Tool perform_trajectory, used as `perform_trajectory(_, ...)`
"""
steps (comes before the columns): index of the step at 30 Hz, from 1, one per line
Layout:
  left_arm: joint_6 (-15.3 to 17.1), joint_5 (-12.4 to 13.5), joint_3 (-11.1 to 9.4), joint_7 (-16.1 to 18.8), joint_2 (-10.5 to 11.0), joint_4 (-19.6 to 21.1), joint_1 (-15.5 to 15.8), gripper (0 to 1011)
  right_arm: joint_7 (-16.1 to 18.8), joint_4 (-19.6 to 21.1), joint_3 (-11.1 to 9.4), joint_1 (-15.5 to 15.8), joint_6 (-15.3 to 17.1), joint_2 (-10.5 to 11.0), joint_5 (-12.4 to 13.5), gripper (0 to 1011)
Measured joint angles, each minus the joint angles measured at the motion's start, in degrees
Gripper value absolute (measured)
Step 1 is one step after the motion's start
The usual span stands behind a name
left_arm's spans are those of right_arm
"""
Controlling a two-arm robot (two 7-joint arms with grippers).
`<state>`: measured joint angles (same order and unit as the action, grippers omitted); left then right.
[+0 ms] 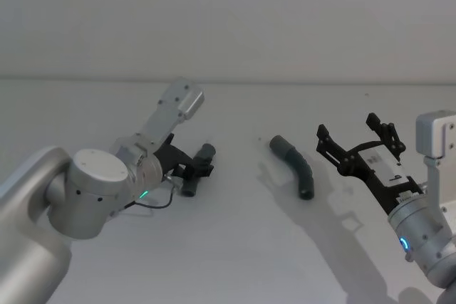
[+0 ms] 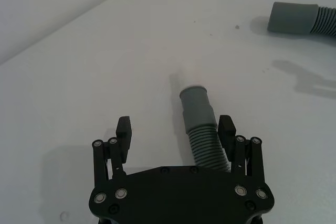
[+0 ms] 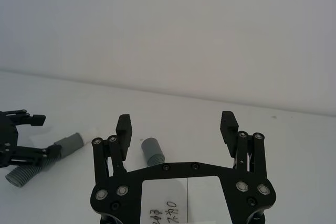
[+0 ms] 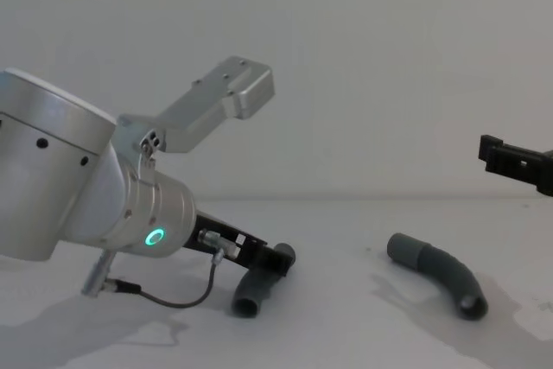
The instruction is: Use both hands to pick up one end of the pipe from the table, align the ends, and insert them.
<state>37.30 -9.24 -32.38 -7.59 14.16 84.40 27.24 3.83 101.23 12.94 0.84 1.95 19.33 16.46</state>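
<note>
Lying lengthwise within spread left pincer (image 2: 175, 125), pipe (image 2: 200, 132), collar (image 2: 195, 102) outward.

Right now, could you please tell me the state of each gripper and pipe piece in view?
left pipe piece: lying on the table, not gripped.
right pipe piece: lying free on the table, unjoined.
left gripper: open, straddling the left pipe piece.
right gripper: open, empty, above the table.

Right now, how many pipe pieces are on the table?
2. The left pipe piece lies between the jaws of the open left gripper; the right pipe piece lies free, left of the right gripper.
</note>
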Motion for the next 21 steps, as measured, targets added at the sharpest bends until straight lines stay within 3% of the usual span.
perform_trajectory(17,1.86,0.01,0.94,0.4,-2.94,-2.59,0.67,1001,0.0,0.0,0.0,0.0,0.0,0.0,0.0,1001)
perform_trajectory(21,2.08,-0.04,1.11,0.42,-3.37,-2.86,0.76,947,0.0,0.0,0.0,0.0,0.0,0.0,0.0,1001)
